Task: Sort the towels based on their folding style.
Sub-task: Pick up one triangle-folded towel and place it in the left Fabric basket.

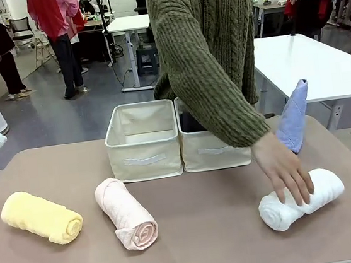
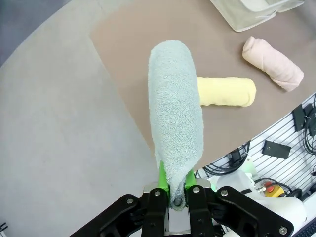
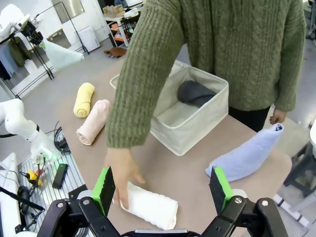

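The robot's left hand (image 2: 176, 181) is squeezed tight on one end of the teal towel (image 2: 175, 108). The towel sticks out over the left part of the counter (image 1: 206, 236). The right hand (image 3: 162, 190) has its fingers wide apart and holds nothing. It hangs above the white towel (image 3: 150, 207), a roll low on the right of the front view, and the person's hand (image 1: 284, 170) lies on that roll.

I think the sorting is partway done. The yellow towel (image 1: 40, 216) and pink towel (image 1: 126, 214), both rolled, wait low on the left. The blue towel (image 1: 293, 121) stands tipped up on the right. Behind them are two cloth bins. The grey towel (image 3: 193, 93), a roll, is in the right bin (image 1: 213, 156). The left bin (image 1: 144, 160) looks empty.

The teal towel is not a roll, so it likely goes in the left bin. The left hand needs to lift it over the rim and let go, away from the person's arm.

Far back are white tables (image 1: 308, 69) and people standing.
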`<state>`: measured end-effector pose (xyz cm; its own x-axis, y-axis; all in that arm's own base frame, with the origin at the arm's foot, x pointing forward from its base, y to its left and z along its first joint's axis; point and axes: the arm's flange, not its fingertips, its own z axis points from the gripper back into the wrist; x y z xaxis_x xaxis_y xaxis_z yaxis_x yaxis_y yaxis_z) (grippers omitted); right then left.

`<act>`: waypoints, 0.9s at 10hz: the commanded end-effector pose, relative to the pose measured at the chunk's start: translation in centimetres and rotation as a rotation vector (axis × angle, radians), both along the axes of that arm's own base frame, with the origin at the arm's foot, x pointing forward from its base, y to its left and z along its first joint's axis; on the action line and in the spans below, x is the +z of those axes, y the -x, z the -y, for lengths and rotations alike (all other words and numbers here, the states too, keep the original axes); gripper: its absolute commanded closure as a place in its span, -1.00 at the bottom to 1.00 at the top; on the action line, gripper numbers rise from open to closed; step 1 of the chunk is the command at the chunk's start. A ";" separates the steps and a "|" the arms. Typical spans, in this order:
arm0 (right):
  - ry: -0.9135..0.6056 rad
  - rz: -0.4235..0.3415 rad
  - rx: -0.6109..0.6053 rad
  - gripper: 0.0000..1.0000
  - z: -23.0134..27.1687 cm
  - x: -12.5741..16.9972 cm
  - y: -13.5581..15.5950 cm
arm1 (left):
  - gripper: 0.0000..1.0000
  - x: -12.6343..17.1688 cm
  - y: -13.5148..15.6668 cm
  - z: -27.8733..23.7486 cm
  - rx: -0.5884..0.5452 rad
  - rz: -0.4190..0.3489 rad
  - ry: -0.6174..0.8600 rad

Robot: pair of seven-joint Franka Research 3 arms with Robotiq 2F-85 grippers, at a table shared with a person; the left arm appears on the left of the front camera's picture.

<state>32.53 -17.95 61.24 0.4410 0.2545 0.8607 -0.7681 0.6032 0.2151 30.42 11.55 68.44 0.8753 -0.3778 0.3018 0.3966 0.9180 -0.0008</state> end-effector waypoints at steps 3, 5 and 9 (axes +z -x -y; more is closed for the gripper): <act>-0.015 0.009 0.007 -1.00 0.0 0.0 0.0 | 0.74 0.3 0.6 -0.6 -0.008 0.016 0.011; -0.015 0.009 0.007 -1.00 0.0 0.0 0.0 | 0.74 0.3 0.6 -0.6 -0.008 0.016 0.011; -0.015 0.009 0.007 -1.00 0.0 0.0 0.0 | 0.74 0.3 0.6 -0.6 -0.008 0.016 0.011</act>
